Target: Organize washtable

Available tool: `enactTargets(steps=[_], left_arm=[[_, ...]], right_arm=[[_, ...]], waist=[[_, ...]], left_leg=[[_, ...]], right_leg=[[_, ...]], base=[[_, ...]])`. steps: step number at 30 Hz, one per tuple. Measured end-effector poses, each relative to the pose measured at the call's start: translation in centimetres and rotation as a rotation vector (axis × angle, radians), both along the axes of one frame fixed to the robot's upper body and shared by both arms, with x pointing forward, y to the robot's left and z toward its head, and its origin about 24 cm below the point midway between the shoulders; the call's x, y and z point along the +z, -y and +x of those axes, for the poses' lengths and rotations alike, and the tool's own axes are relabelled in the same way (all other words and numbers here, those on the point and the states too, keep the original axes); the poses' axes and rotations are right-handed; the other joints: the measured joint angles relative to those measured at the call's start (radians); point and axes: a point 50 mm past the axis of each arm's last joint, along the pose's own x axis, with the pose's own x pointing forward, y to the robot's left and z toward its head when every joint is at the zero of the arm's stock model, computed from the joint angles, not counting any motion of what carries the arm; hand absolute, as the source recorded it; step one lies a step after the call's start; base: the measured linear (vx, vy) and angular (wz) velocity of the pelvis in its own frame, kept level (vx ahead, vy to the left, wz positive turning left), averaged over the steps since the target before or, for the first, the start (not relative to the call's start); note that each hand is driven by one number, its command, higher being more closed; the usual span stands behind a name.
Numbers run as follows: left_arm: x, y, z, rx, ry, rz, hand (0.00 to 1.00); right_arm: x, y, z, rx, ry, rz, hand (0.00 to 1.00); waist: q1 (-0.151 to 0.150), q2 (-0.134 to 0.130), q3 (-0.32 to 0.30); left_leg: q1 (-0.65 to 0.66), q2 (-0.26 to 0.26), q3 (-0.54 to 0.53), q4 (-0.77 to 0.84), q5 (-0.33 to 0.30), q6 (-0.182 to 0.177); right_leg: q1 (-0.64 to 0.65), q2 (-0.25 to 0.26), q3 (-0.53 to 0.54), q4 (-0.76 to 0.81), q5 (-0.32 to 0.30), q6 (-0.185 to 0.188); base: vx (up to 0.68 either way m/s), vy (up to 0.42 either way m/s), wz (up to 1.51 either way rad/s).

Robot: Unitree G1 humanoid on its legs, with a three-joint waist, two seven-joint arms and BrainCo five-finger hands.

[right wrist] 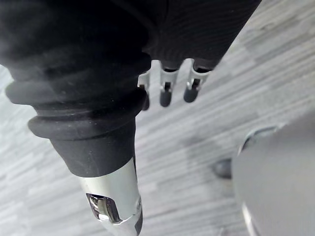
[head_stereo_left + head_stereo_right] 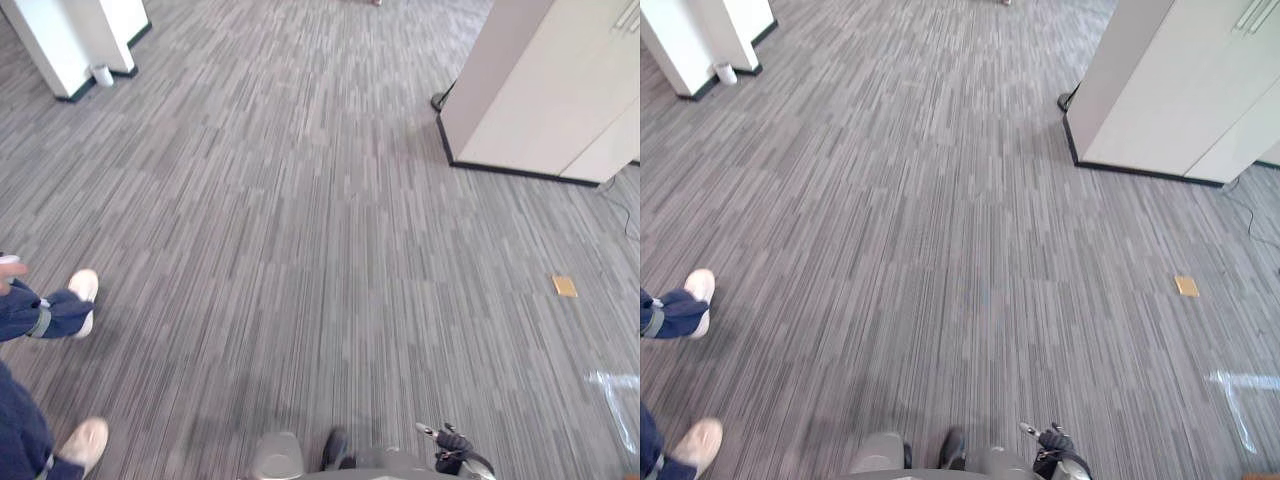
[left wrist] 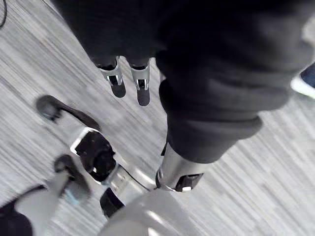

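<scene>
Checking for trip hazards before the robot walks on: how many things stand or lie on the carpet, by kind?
Pale floor-standing units: 2
Person's pale shoes: 2
Small white cylinder: 1
Tan flat square: 1
L-shaped strip of pale tape: 1
Black round stand base: 1
Cable: 1
Total: at least 9

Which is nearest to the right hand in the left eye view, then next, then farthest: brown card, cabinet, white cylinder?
From the right hand, low on the right:
1. brown card, on the right, ahead of the hand.
2. cabinet, farther ahead on the right.
3. white cylinder, far across on the left, at the foot of the pillar.
</scene>
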Motion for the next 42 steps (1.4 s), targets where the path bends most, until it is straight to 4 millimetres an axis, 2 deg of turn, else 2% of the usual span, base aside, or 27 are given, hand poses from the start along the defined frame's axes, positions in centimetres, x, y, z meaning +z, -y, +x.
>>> enactTargets(steps=[2,4,5,6,7,9,11,14,15,16,19,20,22,23,24,25,27,28,29,30,32,34,36,38,39,40,42], left_arm=[[0.2,0.0,0.5,0.019,0.034,0.001,0.00],[0.0,0.7,0.2,0.030,0.033,-0.016,0.00],[-0.2,1.3,-0.3,0.044,0.015,-0.031,0.00],[-0.1,1.3,-0.3,0.052,0.020,-0.030,0.00],[-0.2,1.3,-0.6,0.101,0.025,-0.033,0.00],[-0.2,1.1,-2.2,0.133,-0.011,-0.030,0.00],[-0.4,1.2,-3.2,0.128,-0.060,-0.047,0.00],[-0.1,0.1,-2.3,0.115,-0.036,-0.020,0.00],[0.2,-0.8,-1.1,0.111,0.007,0.008,0.00],[0.5,-1.4,-0.1,0.106,0.041,0.022,0.00],[1.0,-1.8,3.2,0.054,0.121,0.042,0.00],[1.0,-1.6,4.1,0.013,0.134,0.044,0.00],[1.0,-1.0,4.5,-0.022,0.135,0.043,0.00],[0.8,-0.6,4.2,-0.019,0.125,0.035,0.00],[0.2,0.3,2.8,-0.019,0.077,0.007,0.00],[0.0,0.8,2.3,-0.018,0.055,-0.007,0.00],[-0.3,1.2,1.3,0.001,0.020,-0.024,0.00],[-0.6,2.5,1.1,0.033,0.004,-0.071,0.00],[-0.7,2.7,0.6,0.058,-0.011,-0.085,0.00],[-0.7,2.9,0.8,0.063,-0.004,-0.092,0.00],[-0.5,1.8,1.0,0.047,0.013,-0.059,0.00],[-0.3,1.3,0.7,0.018,0.015,-0.037,0.00],[0.1,0.4,1.1,0.013,0.041,-0.010,0.00],[0.0,0.9,0.9,-0.017,0.030,-0.020,0.00],[-0.1,1.2,0.4,-0.010,0.016,-0.031,0.00],[-0.2,1.5,-0.1,0.004,0.005,-0.041,0.00],[-0.1,1.3,0.1,0.030,0.024,-0.038,0.00]], right_arm=[[0.8,-1.3,2.8,0.085,0.064,0.005,0.00],[1.3,-1.3,3.9,0.110,0.098,-0.008,0.00],[1.2,-1.8,3.9,0.120,0.092,0.002,0.00],[1.3,-2.2,4.3,0.131,0.097,0.011,0.00],[1.6,-3.0,5.1,0.142,0.114,0.027,0.00],[1.6,-3.4,5.0,0.167,0.115,0.033,0.00],[1.1,-3.1,3.8,0.187,0.089,0.025,0.00],[0.1,-2.7,0.9,0.190,0.024,0.031,0.00],[0.2,-2.5,0.9,0.182,0.037,0.029,0.00],[0.3,-2.2,1.0,0.154,0.055,0.027,0.00],[0.8,-0.3,1.4,-0.011,0.119,0.018,0.00],[0.7,0.4,0.9,-0.083,0.114,0.023,0.00],[0.6,1.0,0.3,-0.129,0.100,0.018,0.00],[0.6,1.2,0.3,-0.145,0.101,0.020,0.00],[0.6,2.0,-0.1,-0.161,0.094,0.001,0.00],[0.5,2.1,-0.8,-0.182,0.082,-0.005,0.00],[0.2,2.6,-2.1,-0.247,0.061,-0.002,0.00],[0.5,4.1,-2.2,-0.269,0.062,-0.033,0.00],[0.7,4.2,-1.7,-0.254,0.074,-0.035,0.00],[0.7,4.0,-1.8,-0.254,0.073,-0.034,0.00],[0.2,3.3,-1.7,-0.218,0.023,-0.024,0.00],[0.1,1.8,-1.0,-0.141,0.016,-0.002,0.00],[0.5,-0.2,1.2,-0.058,0.048,0.034,0.00],[0.7,-1.1,2.3,0.010,0.063,0.037,0.00],[0.7,-1.5,2.3,0.046,0.055,0.036,0.00],[0.5,-2.1,2.0,0.064,0.042,0.043,0.00],[0.6,-3.3,2.6,0.112,0.048,0.068,0.00]], waist=[[0.028,-0.009,0.023],[0.066,0.027,0.027],[0.089,0.036,0.022],[0.091,0.029,0.025],[0.089,0.020,0.025],[0.086,-0.013,0.024],[0.060,-0.020,0.029],[0.029,-0.005,0.039],[0.019,-0.013,0.037],[0.001,-0.016,0.038],[-0.052,-0.014,0.039],[-0.058,-0.014,0.040],[-0.061,-0.018,0.040],[-0.067,-0.007,0.038],[-0.087,0.034,0.020],[-0.095,0.039,0.014],[-0.111,0.065,-0.020],[-0.099,0.130,-0.038],[-0.086,0.146,-0.036],[-0.085,0.144,-0.033],[-0.061,0.098,0.004],[-0.040,0.054,0.008],[-0.005,0.014,0.007],[0.012,0.035,0.014],[0.026,0.052,0.020],[0.057,0.058,0.020],[0.069,0.031,0.026]], left_leg=[[-0.134,-0.042,-0.046,-0.443,0.049,-0.068],[-0.175,-0.045,-0.092,-0.701,0.206,-0.139],[-0.177,-0.059,-0.082,-0.633,0.327,-0.099],[-0.180,-0.073,-0.083,-0.600,0.313,-0.040],[-0.179,-0.083,-0.081,-0.529,0.262,0.037],[-0.113,-0.102,-0.025,-0.458,0.151,0.087],[0.037,-0.139,-0.015,-0.439,0.029,0.118],[0.219,-0.158,-0.051,-0.534,-0.015,0.124],[0.291,-0.163,-0.074,-0.611,-0.021,0.126],[0.335,-0.163,-0.094,-0.656,-0.026,0.124],[0.460,-0.166,-0.157,-0.759,-0.047,0.108],[0.534,-0.168,-0.176,-0.818,-0.063,0.113],[0.636,-0.178,-0.190,-0.884,-0.098,0.101],[0.670,-0.166,-0.191,-0.897,-0.117,0.073],[0.718,-0.116,-0.191,-0.877,-0.142,0.028],[0.715,-0.106,-0.195,-0.786,-0.144,0.021],[0.625,-0.093,-0.206,-0.477,-0.128,-0.046],[0.541,-0.048,-0.203,-0.261,0.020,-0.135],[0.447,-0.042,-0.164,-0.105,0.312,-0.167],[0.391,-0.035,-0.139,-0.024,0.343,-0.158],[0.244,0.039,-0.002,0.195,0.179,-0.020],[0.129,0.034,0.005,0.151,0.100,-0.010],[-0.051,0.004,-0.038,-0.088,0.058,-0.033],[-0.121,-0.022,-0.098,-0.469,0.095,-0.075],[-0.125,-0.031,-0.145,-0.734,0.184,-0.118],[-0.120,-0.031,-0.127,-0.717,0.323,-0.142],[-0.159,-0.052,-0.114,-0.571,0.287,-0.032]], right_leg=[[0.114,-0.070,0.041,-0.053,-0.059,0.076],[0.199,-0.102,0.082,-0.095,-0.111,0.123],[0.241,-0.129,0.108,-0.094,-0.115,0.118],[0.236,-0.141,0.110,-0.064,-0.100,0.098],[0.194,-0.171,0.128,0.052,-0.048,0.126],[0.133,-0.219,0.221,0.307,0.022,0.189],[-0.010,-0.235,0.265,0.809,0.146,0.265],[-0.140,-0.236,0.136,1.070,0.111,0.223],[-0.224,-0.233,0.067,1.074,0.072,0.163],[-0.281,-0.225,0.018,1.031,0.035,0.135],[-0.430,-0.199,-0.093,0.665,-0.016,0.140],[-0.446,-0.195,-0.160,0.332,0.053,0.155],[-0.478,-0.206,-0.255,0.082,0.121,0.179],[-0.500,-0.203,-0.274,0.086,0.115,0.164],[-0.517,-0.175,-0.313,0.128,0.089,0.111],[-0.517,-0.155,-0.331,0.173,0.088,0.069],[-0.507,-0.073,-0.316,0.204,0.171,-0.101],[-0.497,-0.024,-0.302,0.247,0.180,-0.122],[-0.459,0.012,-0.241,0.242,0.130,-0.101],[-0.424,0.021,-0.213,0.222,0.113,-0.091],[-0.182,0.028,-0.100,0.125,0.079,-0.055],[-0.062,0.006,-0.036,0.051,0.070,-0.044],[0.036,-0.046,0.027,-0.013,0.011,0.042],[0.105,-0.078,0.055,-0.037,-0.048,0.101],[0.176,-0.097,0.079,-0.057,-0.097,0.129],[0.226,-0.111,0.103,-0.070,-0.128,0.135],[0.226,-0.137,0.139,-0.015,-0.091,0.090]], base=[[0.91,0.313,-0.64],[0.86,0.392,-0.59],[0.74,0.356,-0.45],[0.89,0.448,-0.25],[0.86,0.459,-0.17],[0.88,0.486,-0.20],[0.80,0.426,0.06],[0.51,0.206,0.34],[0.50,0.123,0.34],[0.49,0.106,0.40],[0.53,0.045,0.70],[0.57,0.001,0.57],[0.57,-0.038,0.39],[0.90,-0.071,0.44],[0.82,-0.059,0.47],[1.05,-0.109,0.57],[0.92,-0.142,0.13],[1.07,-0.055,-0.75],[0.86,0.014,-0.95],[1.02,0.010,-0.91],[0.91,0.001,-0.78],[0.72,0.041,-0.84],[0.70,0.150,-0.94],[0.77,0.282,-0.58],[0.87,0.405,-0.45],[1.07,0.477,-0.46],[0.96,0.440,-0.30]])
